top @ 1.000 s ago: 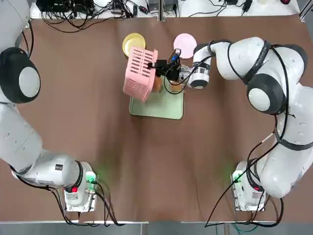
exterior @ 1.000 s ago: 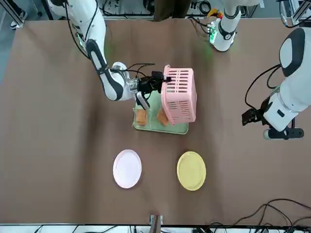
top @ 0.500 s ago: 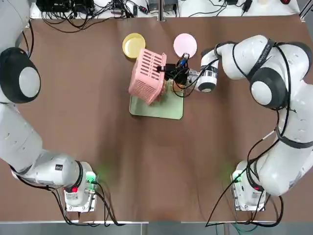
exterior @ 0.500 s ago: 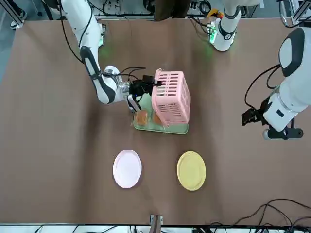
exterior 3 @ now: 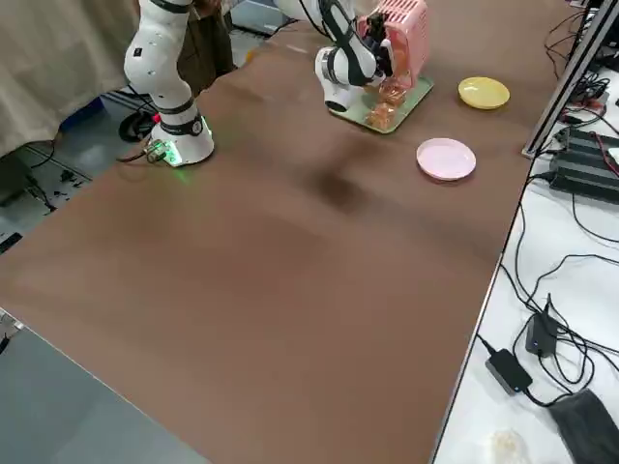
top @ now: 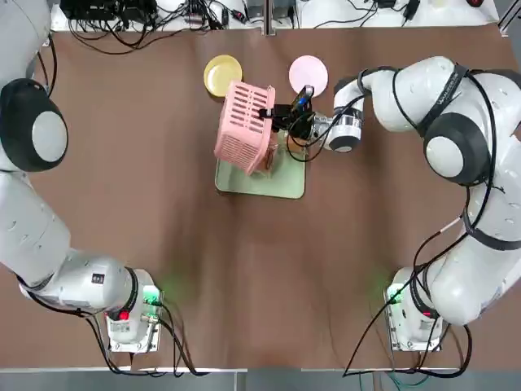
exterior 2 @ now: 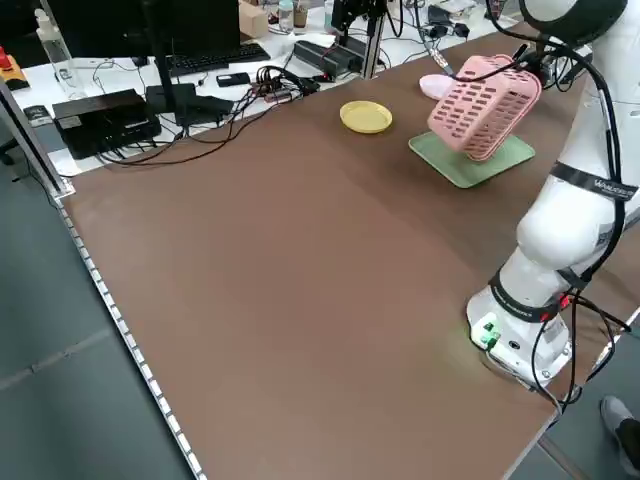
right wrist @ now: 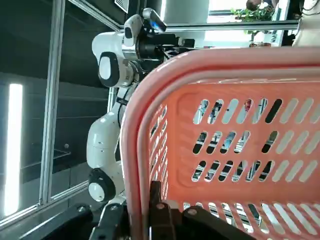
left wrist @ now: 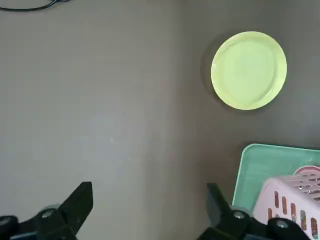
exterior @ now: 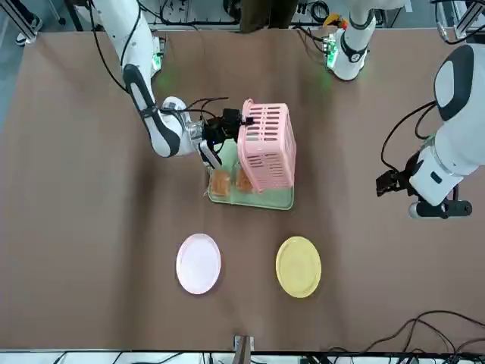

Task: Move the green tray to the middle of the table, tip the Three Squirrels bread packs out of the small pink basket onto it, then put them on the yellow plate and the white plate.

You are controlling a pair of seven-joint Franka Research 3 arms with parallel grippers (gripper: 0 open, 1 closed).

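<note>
At upper centre of the overhead view, the right gripper clamps the rim of the small pink basket, holding it tipped over the green tray so its load spills out. Two bread packs lie on the tray beneath it. The yellow plate and white plate wait empty beyond. The left gripper, fingers spread, hangs idle at the front view's right edge.

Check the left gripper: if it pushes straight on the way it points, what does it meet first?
Likely bare table. The open left gripper points straight down at it; yellow plate and green tray lie off to one side. Depth unclear.
</note>
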